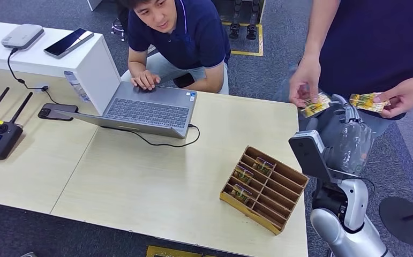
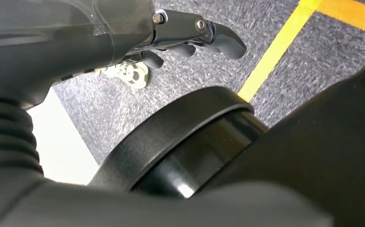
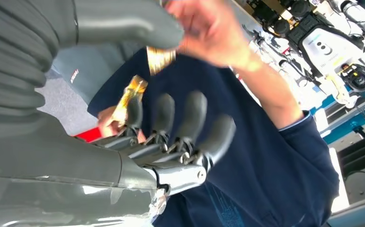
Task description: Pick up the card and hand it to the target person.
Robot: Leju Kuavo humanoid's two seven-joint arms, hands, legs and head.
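The right hand (image 1: 348, 131) is raised past the far right corner of the table (image 1: 156, 187), reaching toward the standing person (image 1: 375, 43). In the right wrist view its fingers (image 3: 190, 118) are straight and apart, the thumb is away from them, and nothing lies between. I judge that the hand is empty, probably because the card is already given.

The left hand (image 2: 190, 38) hangs low beside the body over the grey floor, its fingers curled in loosely and holding nothing; it seems to have no part in this step.

On the table near the right arm stands a wooden rack (image 1: 264, 188) with slots, and a few cards (image 1: 242, 184) remain in it.

Just beyond the right hand, the person's hand (image 1: 304, 80) pinches one card (image 1: 315, 105) close to the robot's fingertips. The person's other hand (image 1: 402, 96) holds a second card (image 1: 369, 101). Farther back, a seated person (image 1: 177, 43) leans over a laptop (image 1: 145, 110).
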